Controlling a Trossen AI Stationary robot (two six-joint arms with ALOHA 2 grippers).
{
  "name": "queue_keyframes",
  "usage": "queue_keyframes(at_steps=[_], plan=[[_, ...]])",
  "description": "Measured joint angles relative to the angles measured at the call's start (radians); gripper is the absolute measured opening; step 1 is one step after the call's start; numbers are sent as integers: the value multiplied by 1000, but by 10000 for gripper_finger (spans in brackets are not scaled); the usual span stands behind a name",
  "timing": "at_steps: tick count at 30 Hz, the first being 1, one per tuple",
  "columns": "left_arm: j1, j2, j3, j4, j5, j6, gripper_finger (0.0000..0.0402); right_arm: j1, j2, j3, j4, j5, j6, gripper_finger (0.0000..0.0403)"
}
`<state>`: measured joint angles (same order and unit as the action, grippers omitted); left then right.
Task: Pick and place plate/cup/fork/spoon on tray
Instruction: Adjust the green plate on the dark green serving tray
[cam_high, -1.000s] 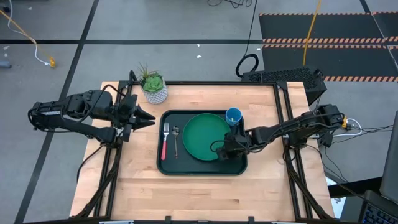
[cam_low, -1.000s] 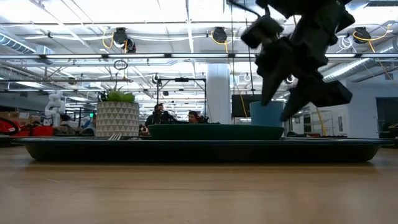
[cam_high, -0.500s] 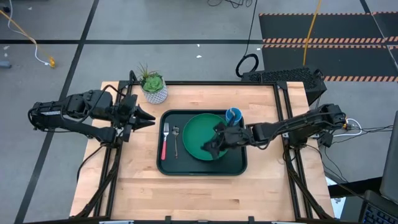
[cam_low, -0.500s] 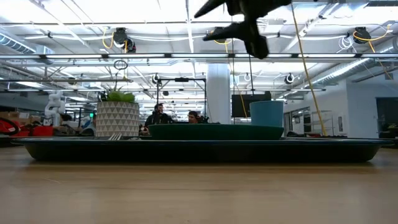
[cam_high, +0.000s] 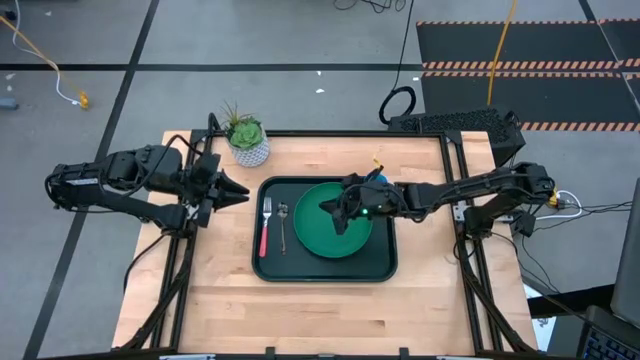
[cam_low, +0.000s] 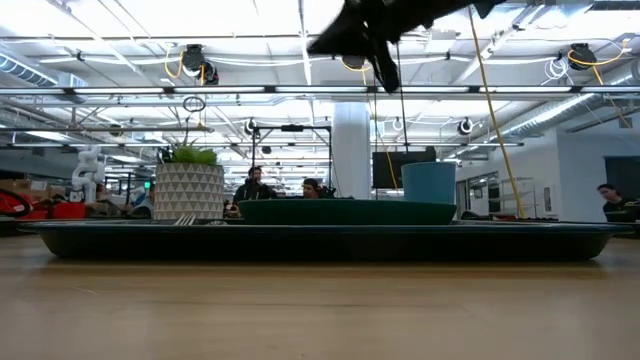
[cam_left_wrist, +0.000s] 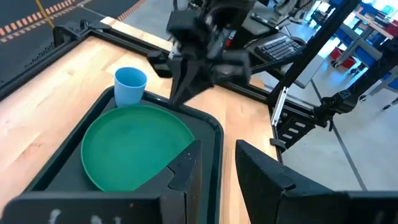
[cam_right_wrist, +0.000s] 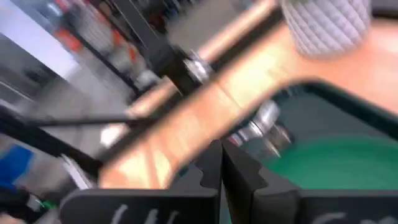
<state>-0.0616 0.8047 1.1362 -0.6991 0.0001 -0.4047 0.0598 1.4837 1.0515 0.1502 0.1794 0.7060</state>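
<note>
The green plate (cam_high: 335, 228) lies flat in the dark tray (cam_high: 385, 262). The light-blue cup (cam_left_wrist: 130, 84) stands upright in the tray's far right corner. Along the tray's left side lie the pink-handled fork (cam_high: 265, 228) and the silver spoon (cam_high: 283, 226). My right gripper (cam_high: 333, 210) hangs shut and with nothing in it above the plate, well clear of it in the low view (cam_low: 360, 38). My left gripper (cam_high: 238, 188) waits open over the table's left edge, pointing at the tray, its fingers (cam_left_wrist: 189, 163) bare.
A white speckled plant pot (cam_high: 248, 148) stands on the table just beyond the tray's far left corner. Bare wood lies near the table's front edge (cam_high: 320, 320). People sit in the room behind the table.
My right gripper has risen from the plate's near right rim, gone toward the table's left and far side over the plate, rolled about its own line and shut on nothing. The plate stays flat in the tray.
</note>
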Motion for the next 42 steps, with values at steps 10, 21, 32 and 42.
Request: queue_keyframes(at_steps=[10, 21, 32, 42], plan=[[0, 0, 0, -8, -101, -71, 99, -85, 41, 1, 450, 96, -90, 4], [1, 0, 0, 10, -292, -280, 99, -145, 41, 328, 84, -129, -787, 1], [1, 21, 0, 7, -363, -366, 99, -205, 107, 392, -653, -208, -745, 0], [1, 73, 0, 7, -362, -354, 99, -176, 219, 392, -885, -307, -529, 0]])
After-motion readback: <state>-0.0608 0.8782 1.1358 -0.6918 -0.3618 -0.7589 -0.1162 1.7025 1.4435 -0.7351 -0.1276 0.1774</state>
